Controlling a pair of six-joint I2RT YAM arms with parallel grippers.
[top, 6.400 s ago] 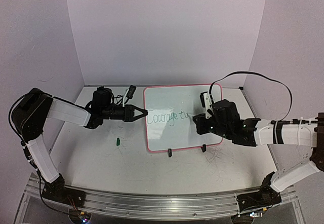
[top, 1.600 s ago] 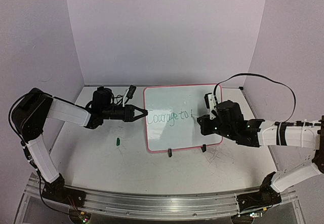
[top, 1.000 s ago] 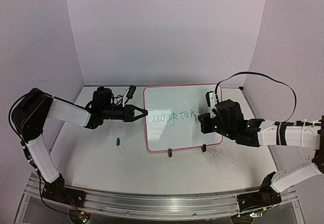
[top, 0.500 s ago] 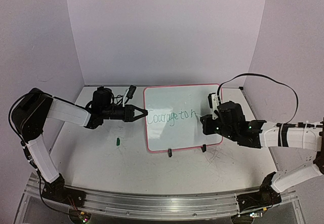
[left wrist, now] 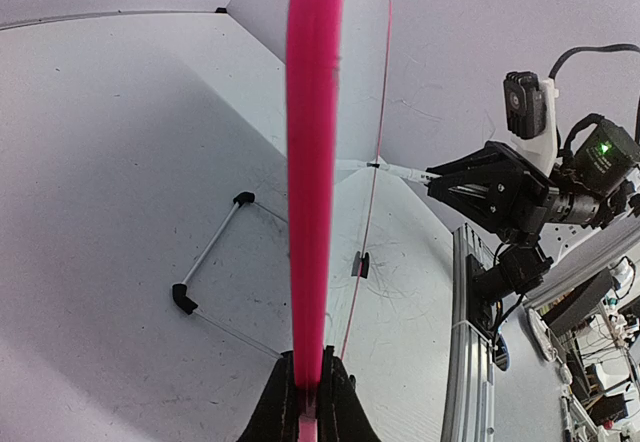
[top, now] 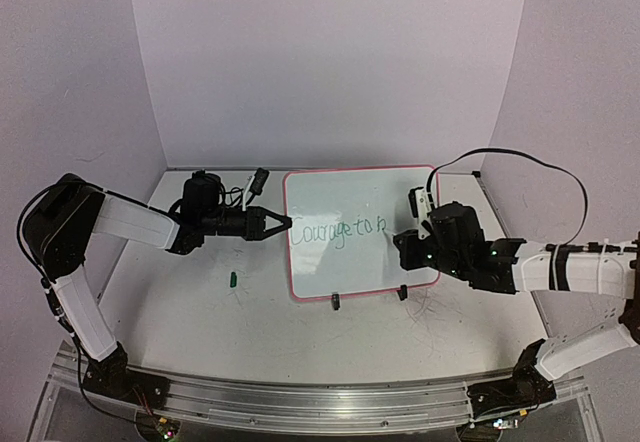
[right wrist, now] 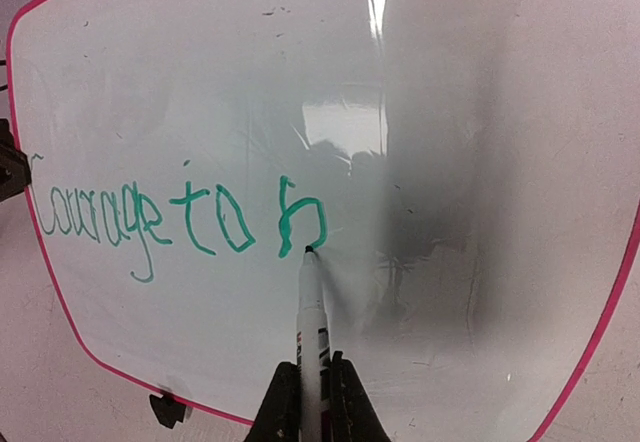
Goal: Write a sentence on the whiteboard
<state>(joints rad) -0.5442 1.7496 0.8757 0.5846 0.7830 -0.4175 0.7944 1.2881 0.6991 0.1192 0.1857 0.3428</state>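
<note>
Pink-framed rectangular whiteboard (top: 350, 194) getting written on, mid-word.
Left tool (left wrist: 308, 380) clamps the frame edge so it can't slide; right tool (right wrist: 312, 382) grips a slim white marker (right wrist: 311, 312), tip touching the board straight ahead, on the green handwritten sentence (right wrist: 192, 224)'s last letter.

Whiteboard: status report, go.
Left claw shut on whiteboard frame edge. Right claw shut on marker, tip at board. Sentence reads "Courage to b" so far. Nothing blocking.

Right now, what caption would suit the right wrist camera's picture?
Right hand holding a marker against the pink-framed whiteboard, its green sentence reading "Courage to b".
</note>
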